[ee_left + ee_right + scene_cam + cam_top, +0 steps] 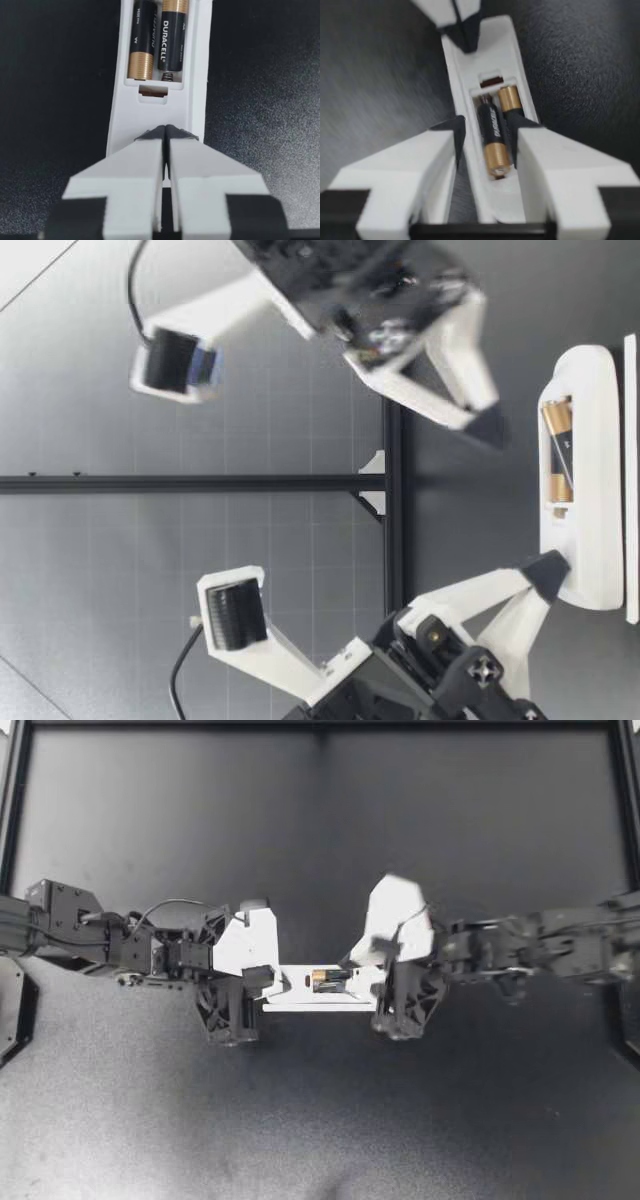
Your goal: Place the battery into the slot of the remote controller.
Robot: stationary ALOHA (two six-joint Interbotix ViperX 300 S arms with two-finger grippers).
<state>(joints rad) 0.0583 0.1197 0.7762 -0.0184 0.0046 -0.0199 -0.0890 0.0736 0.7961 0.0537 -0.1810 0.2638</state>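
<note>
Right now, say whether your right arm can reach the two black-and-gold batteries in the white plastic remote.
Likely yes: my right gripper hangs open over the batteries, nothing between; my shut left gripper touches only the remote's end.

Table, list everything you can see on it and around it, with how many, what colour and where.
Remote: one, white, back up, slot uncovered, lying mid-table.
Batteries: two, black and copper, side by side in the remote's slot.
Mat: one, dark grey, covering the table.
Frame: two bars, black, beyond the table.
Left arm: one, black; white jaws shut, tips on the remote's end.
Right arm: one, black; white jaws open, above the remote's other end.
</note>
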